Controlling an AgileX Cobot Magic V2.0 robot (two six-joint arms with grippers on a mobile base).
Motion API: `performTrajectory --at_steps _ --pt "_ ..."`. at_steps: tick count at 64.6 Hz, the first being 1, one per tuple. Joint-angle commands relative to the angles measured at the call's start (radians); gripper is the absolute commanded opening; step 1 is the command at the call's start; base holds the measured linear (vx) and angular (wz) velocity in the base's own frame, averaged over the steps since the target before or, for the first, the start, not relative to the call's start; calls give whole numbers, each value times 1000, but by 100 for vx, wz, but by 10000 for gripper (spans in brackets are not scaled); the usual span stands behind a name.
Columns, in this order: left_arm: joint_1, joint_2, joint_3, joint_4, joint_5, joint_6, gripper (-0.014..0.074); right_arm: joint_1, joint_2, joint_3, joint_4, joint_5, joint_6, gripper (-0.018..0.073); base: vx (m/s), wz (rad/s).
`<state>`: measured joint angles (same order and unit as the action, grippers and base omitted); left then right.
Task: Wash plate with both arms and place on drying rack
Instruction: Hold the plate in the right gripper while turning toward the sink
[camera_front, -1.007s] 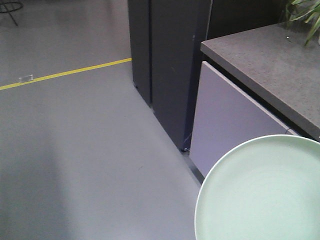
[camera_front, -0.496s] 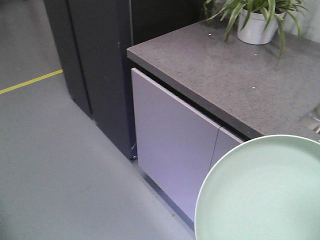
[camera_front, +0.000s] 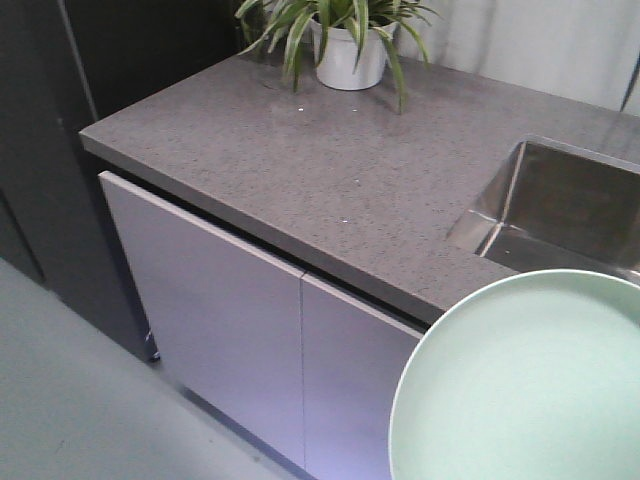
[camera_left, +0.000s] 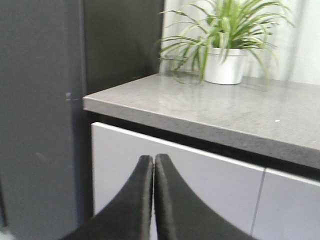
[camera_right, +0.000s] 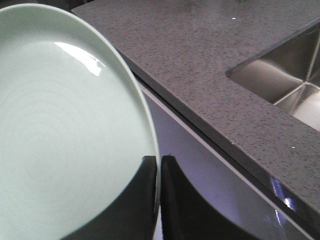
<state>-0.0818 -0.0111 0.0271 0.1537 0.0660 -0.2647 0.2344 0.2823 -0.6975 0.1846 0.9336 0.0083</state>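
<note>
The pale mint-green plate (camera_front: 520, 385) fills the lower right of the front view, held up in the air in front of the counter. In the right wrist view the plate (camera_right: 65, 125) takes up the left side, and my right gripper (camera_right: 159, 162) is shut on its rim, one black finger on each face. My left gripper (camera_left: 153, 160) is shut with nothing between its tips, hanging in front of the pale cabinet door. The drying rack is out of view.
A grey speckled counter (camera_front: 330, 170) runs over pale cabinet doors (camera_front: 210, 310). A steel sink (camera_front: 560, 205) is sunk into it at the right. A potted plant (camera_front: 345, 45) stands at the back. A dark tall cabinet (camera_left: 40, 115) is at the left.
The view has swung right: the yellow line has left, the counter, plant and sink have come in. The plate keeps its place in the frame.
</note>
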Motion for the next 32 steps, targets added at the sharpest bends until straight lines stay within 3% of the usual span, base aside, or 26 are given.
performTrajectory --at_steps 1,32 --pt "-4 -16 14 -1 -66 -4 -6 -1 12 -24 4 -74 -1 -2 13 -50" --pt "-4 -16 14 -1 -66 -4 -6 -1 12 -24 4 -74 -1 -2 13 -50"
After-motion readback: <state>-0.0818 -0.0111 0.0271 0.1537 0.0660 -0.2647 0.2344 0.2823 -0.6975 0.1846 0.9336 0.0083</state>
